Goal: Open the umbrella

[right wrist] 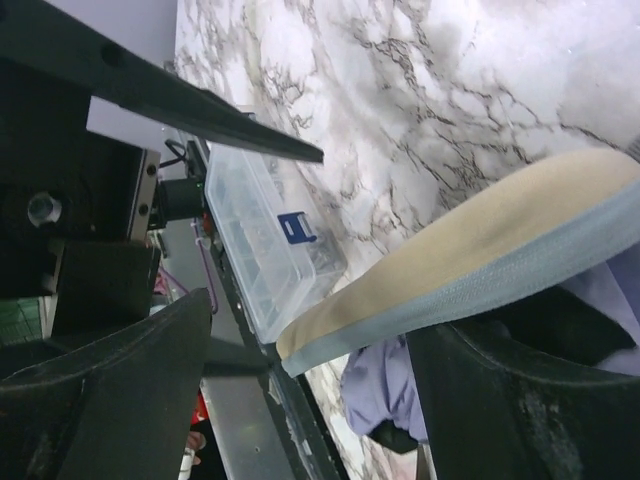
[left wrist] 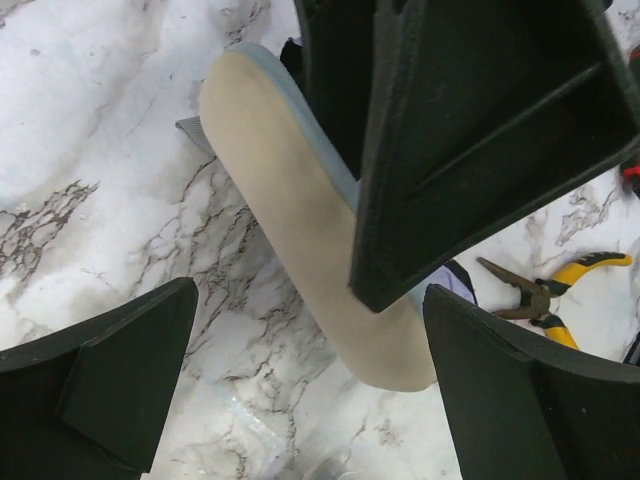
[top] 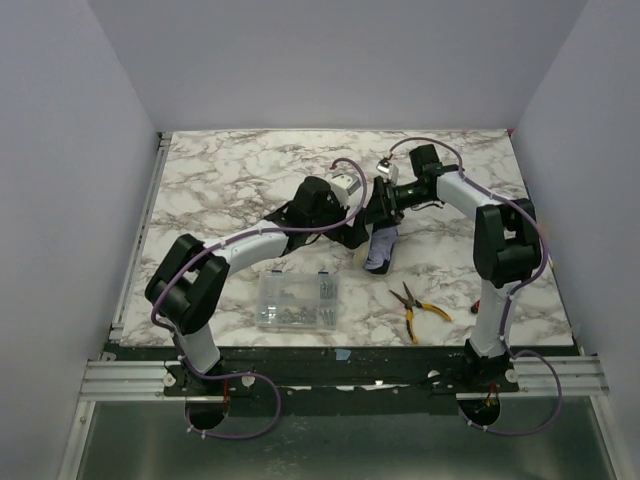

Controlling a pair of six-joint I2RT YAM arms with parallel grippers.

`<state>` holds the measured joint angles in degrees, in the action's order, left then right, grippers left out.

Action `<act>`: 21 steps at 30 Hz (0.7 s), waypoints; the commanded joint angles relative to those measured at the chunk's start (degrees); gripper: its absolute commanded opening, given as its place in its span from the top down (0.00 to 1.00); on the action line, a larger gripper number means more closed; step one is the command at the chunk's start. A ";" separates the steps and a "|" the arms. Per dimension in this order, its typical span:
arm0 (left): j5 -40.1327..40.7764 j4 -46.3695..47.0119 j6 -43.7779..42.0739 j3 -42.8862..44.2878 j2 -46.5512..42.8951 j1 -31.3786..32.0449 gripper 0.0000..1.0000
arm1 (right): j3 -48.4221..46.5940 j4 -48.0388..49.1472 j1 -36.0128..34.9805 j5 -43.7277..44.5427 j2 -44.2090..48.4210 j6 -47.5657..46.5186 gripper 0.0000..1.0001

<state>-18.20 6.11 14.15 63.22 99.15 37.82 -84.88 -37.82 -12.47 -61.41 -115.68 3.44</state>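
**Top view:** The 2 arms meet just to the 3 o'clock side of the middle of the table (top: 230, 180). The umbrella (top: 380, 248) is there, a bundled lump pointing toward 6 o'clock below the left gripper (top: 352, 232) and the right gripper (top: 384, 204). I cannot tell whether it lies on the marble or hangs just above it. A clear box (top: 297, 300) sits at 8 o'clock from it and yellow-handled pliers (top: 418, 308) at 5 o'clock, both apart from it.

**Left wrist view:** The cream sleeve (left wrist: 290, 210), edged in pale blue, runs from 11 o'clock to 5 o'clock. The left gripper's fingers (left wrist: 110, 385) stand wide apart, released. The sleeve's lower end lies between their tips, clear of the 7 o'clock finger and just beside the 5 o'clock one. A big black finger, by its place the right gripper's, crosses over the sleeve at 1 o'clock.

**Right wrist view:** These jaws are spread too, grasping nothing. The sleeve comes in from 3 o'clock, passes over the 5 o'clock finger and ends in the gap, clear of the 7 o'clock finger. Lilac canopy (right wrist: 375, 385) shows beneath the sleeve.

**Step in hand:** The umbrella is closed and sleeved, so I judge the step to be getting a hold on it. The next move calls for 1 gripper to clamp the body while the other pinches the sleeve and draws it off lengthwise.
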 commanded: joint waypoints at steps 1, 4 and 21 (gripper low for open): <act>0.85 1.24 4.47 -0.64 -0.93 0.33 0.02 | 1.25 7.76 -1.75 -1.49 2.35 7.22 0.19; 0.83 1.60 5.59 -0.56 -0.43 0.16 0.02 | 2.21 11.32 -2.46 -1.92 2.45 10.34 0.17; 7.68 -7.59 5.43 2.06 4.19 -1.46 0.32 | 1.98 0.57 0.72 9.83 9.47 5.15 0.18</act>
<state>-12.29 -0.14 19.57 64.07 102.76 37.32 -83.07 -31.09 -13.23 -59.13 -110.54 10.81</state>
